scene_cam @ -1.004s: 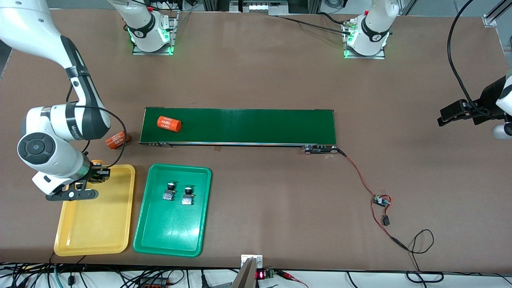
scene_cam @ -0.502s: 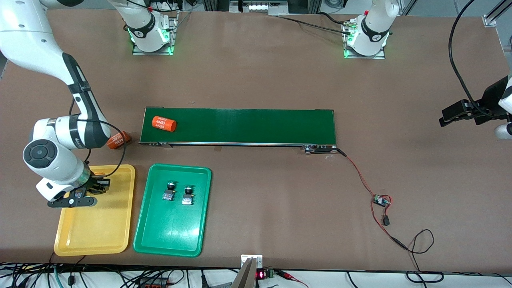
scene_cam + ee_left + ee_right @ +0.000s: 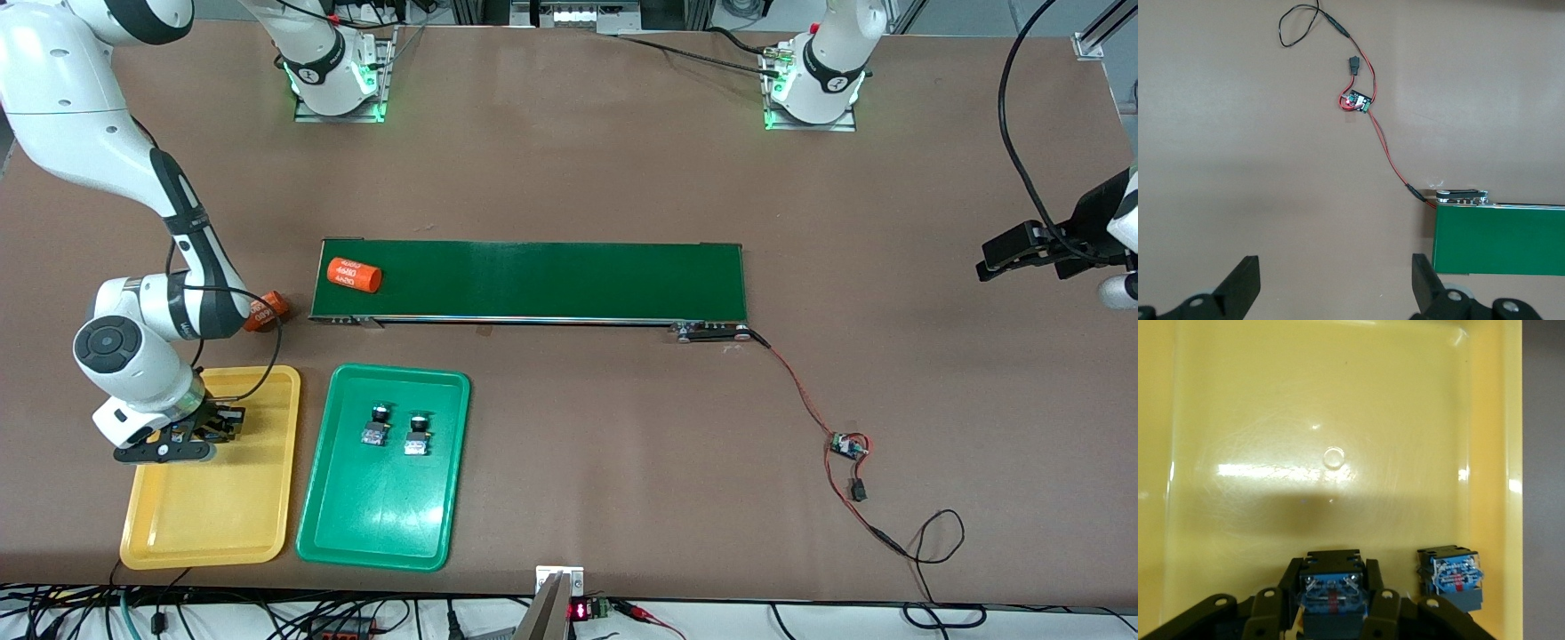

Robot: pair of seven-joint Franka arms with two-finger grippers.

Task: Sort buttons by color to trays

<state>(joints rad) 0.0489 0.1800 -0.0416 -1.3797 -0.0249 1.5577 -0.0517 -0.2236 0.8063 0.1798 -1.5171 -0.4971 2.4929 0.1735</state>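
Observation:
My right gripper (image 3: 210, 427) is low over the end of the yellow tray (image 3: 213, 520) farthest from the front camera. It is shut on a button (image 3: 1331, 595), of which only the black-and-blue body shows between the fingers (image 3: 1375, 577). A second button (image 3: 1451, 577) stands in the yellow tray beside it, its cap hidden. Two black-and-grey buttons (image 3: 377, 424) (image 3: 416, 433) lie in the green tray (image 3: 382, 524). My left gripper (image 3: 985, 260) waits open and empty above bare table at the left arm's end, and it also shows in the left wrist view (image 3: 1335, 273).
A long dark-green conveyor belt (image 3: 551, 280) crosses the middle, with an orange cylinder (image 3: 354, 274) on its end toward the right arm. Another orange cylinder (image 3: 265, 311) lies on the table just off that end. A red-black wire and small circuit board (image 3: 846, 444) lie toward the left arm's end.
My right gripper has moved with the button nearer the front camera and lower over the yellow tray. The cylinder on the belt has shifted toward the right arm's end. The left arm is still.

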